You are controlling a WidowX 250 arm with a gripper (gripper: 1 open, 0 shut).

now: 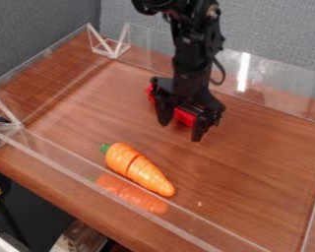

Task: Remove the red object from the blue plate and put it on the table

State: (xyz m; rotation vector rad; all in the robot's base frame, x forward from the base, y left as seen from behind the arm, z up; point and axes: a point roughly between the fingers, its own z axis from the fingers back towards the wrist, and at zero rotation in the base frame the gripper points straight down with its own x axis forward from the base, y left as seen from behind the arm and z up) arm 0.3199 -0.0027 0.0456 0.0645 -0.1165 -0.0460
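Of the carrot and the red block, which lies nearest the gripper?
The red block, partly hidden behind the gripper; the orange carrot lies apart, closer to the camera.

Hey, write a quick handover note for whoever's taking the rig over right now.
Gripper: in front of the red block, fingertips low near the table; from this view I can't tell whether it grips anything.
Red block: at the table's far side, partly hidden behind the gripper.
Table: also holds the carrot, near the front wall.
Done: the red block is off any plate; no blue plate shows in view.
Left: probably just confirm the block is free, then back the arm away.
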